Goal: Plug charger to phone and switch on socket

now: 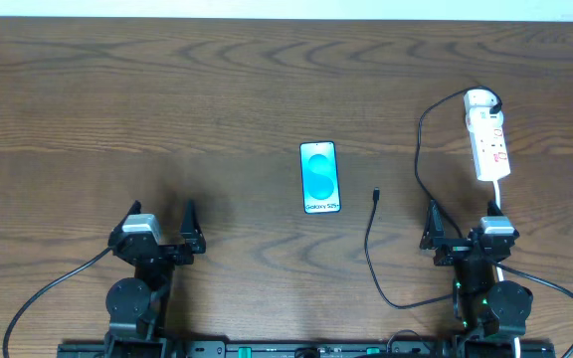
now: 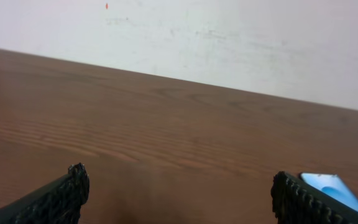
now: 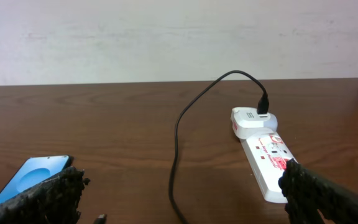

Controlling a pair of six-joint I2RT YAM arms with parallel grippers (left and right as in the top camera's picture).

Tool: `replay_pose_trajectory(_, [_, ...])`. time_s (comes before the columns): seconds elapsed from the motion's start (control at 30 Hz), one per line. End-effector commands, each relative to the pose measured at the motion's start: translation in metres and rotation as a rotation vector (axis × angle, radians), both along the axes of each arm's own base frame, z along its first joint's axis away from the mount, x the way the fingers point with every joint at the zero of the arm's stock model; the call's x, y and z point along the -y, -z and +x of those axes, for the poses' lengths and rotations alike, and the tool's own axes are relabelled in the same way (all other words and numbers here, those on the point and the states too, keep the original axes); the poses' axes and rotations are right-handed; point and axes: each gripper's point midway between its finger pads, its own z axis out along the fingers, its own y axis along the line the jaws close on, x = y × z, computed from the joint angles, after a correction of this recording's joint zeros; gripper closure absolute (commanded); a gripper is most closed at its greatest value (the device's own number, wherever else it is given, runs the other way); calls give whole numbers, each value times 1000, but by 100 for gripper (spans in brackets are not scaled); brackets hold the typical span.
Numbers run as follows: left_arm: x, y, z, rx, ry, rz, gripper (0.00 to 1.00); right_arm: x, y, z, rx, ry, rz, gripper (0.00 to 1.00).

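1. Across the brown wood counter (image 1: pixel 167 99), the socket (image 1: pixel 489 144) lay at the far right. The phone (image 1: pixel 320 177) sat mid-counter, screen up. The charger (image 1: pixel 368 249) looped between them from a white adapter on the socket, and its tip (image 1: pixel 376 193) lay just right of the phone's near end, not touching it.
2. Both the left fingers (image 2: pixel 61 196) and the right fingers (image 3: pixel 48 196) were spread wide and held nothing.
3. The opening step probably called for the right fingers to pinch the cable close behind the tip. That would keep it level with the phone's near edge while the left fingers steadied the phone.
4. The smooth wood grain might have let the phone slide.
5. A plain pale wall (image 3: pixel 166 37) stood behind.
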Motion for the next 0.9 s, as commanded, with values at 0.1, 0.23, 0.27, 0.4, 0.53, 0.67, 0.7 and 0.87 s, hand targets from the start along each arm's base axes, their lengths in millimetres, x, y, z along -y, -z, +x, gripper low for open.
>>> replay_pose_trajectory(0.1, [1, -8, -2, 2, -1, -85, 5, -1, 1, 0, -4, -3, 6, 1])
replay_pose_trajectory(0.23, [0, -12, -3, 9, -4, -85, 5, -1, 1, 0, -4, -3, 6, 1])
replay_pose_trajectory(0.27, [0, -12, -3, 11, -5, -85, 5, -1, 1, 0, -4, -3, 6, 1])
replay_pose_trajectory(0.4, [2, -25, -2, 63, 5, -97, 5, -2, 1, 0, -4, -4, 6, 1])
replay_pose_trajectory(0.53, [7, -52, -3, 171, 41, -117, 5, -2, 1, 0, -4, -4, 6, 1])
replay_pose_trajectory(0.67, [7, -71, -5, 245, 44, -121, 5, -2, 1, 0, -4, -4, 6, 1])
replay_pose_trajectory(0.7, [6, -74, -5, 257, 44, -122, 5, -2, 1, 0, -4, -4, 6, 1])
replay_pose_trajectory(0.87, [6, -90, -9, 294, 46, -123, 5, -2, 1, 0, -4, -4, 6, 1])
